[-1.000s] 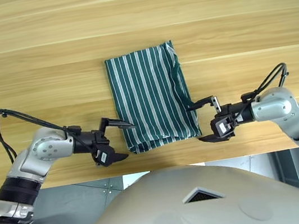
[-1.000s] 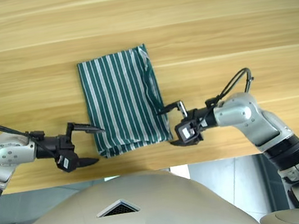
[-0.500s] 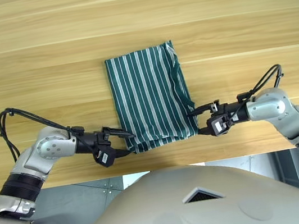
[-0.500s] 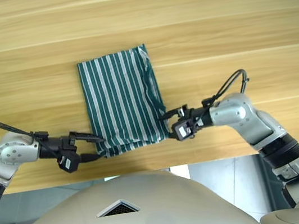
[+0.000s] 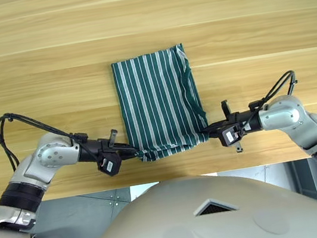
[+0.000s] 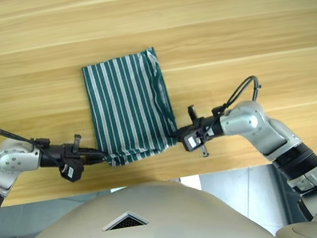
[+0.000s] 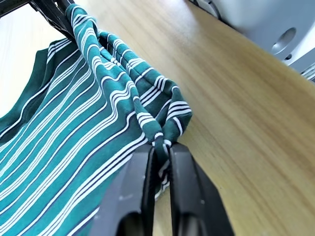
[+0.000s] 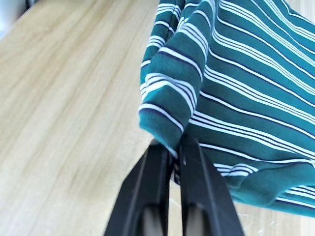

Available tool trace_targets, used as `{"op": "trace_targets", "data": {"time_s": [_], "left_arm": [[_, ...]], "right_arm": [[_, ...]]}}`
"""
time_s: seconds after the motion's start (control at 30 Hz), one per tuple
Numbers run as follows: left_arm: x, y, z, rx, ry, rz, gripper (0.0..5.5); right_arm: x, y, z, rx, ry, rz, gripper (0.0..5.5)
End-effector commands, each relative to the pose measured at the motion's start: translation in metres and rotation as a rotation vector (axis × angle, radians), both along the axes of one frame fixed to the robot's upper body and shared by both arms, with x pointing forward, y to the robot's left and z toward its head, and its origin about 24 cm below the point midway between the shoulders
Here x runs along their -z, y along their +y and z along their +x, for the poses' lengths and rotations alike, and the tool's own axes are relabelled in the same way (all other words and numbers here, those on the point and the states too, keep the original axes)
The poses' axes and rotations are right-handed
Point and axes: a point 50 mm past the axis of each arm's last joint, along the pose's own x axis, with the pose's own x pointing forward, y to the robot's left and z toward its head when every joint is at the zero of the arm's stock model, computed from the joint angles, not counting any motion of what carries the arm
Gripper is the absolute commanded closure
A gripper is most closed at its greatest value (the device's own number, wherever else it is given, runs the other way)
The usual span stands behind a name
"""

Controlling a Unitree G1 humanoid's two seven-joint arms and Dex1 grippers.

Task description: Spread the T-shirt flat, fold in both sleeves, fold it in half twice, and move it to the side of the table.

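The T-shirt (image 5: 158, 98), green with white stripes, lies folded into a narrow upright rectangle in the middle of the wooden table (image 5: 36, 72). My left gripper (image 5: 132, 152) is shut on its near left corner, and the left wrist view shows the fingers (image 7: 147, 187) pinching bunched cloth (image 7: 162, 129). My right gripper (image 5: 207, 132) is shut on the near right corner. There the right wrist view has the fingers (image 8: 157, 191) clamped on the hem (image 8: 167, 115). The near edge of the shirt is lifted slightly off the table between the two grippers.
The table's front edge (image 5: 68, 195) runs just below both arms. Bare wood spreads to the left, right and far side of the shirt.
Both grippers moved inward from beside the shirt and went from open to shut on its near corners. The near edge has bunched and risen a little.
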Motion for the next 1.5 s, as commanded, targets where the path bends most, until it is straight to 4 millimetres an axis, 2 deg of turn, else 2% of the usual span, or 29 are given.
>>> {"op": "trace_targets", "data": {"time_s": [0.03,0.27,0.37,0.47,0.63,0.77,0.87,1.03,1.17,1.33,1.5], "left_arm": [[-0.004,0.003,0.005,0.007,-0.01,0.011,5.32],[-0.013,0.004,0.012,-0.009,-0.037,-0.031,5.32],[-0.03,0.004,0.014,-0.018,-0.044,-0.111,5.32],[-0.036,0.008,0.014,-0.028,-0.052,-0.126,5.32],[-0.042,0.013,-0.002,0.004,-0.013,-0.131,5.32],[-0.045,0.015,-0.012,0.0,0.027,-0.161,5.32],[-0.049,0.014,-0.024,-0.007,0.085,-0.208,5.32],[-0.051,0.011,-0.025,-0.059,0.12,-0.294,5.32],[-0.046,0.008,-0.016,-0.13,0.162,-0.377,5.32],[-0.044,0.01,-0.001,-0.212,0.189,-0.477,5.32],[-0.035,0.013,0.022,-0.317,0.202,-0.527,5.32]], "right_arm": [[0.0,0.0,0.0,0.001,0.004,-0.003,5.43],[-0.008,-0.002,-0.001,0.004,0.006,0.026,5.43],[-0.019,-0.002,-0.004,0.001,0.001,0.071,5.44],[-0.033,-0.004,-0.007,-0.011,-0.007,0.125,5.44],[-0.059,-0.011,-0.019,-0.007,-0.028,0.228,5.44],[-0.069,-0.011,-0.03,-0.019,-0.019,0.294,5.44],[-0.069,-0.013,-0.033,-0.016,-0.015,0.305,5.44],[-0.056,-0.012,-0.036,0.019,0.011,0.303,5.44],[-0.039,-0.012,-0.032,0.096,0.02,0.315,5.44],[-0.04,-0.011,-0.022,0.146,-0.012,0.358,5.44],[-0.043,-0.013,0.003,0.253,-0.093,0.381,5.44]]}}
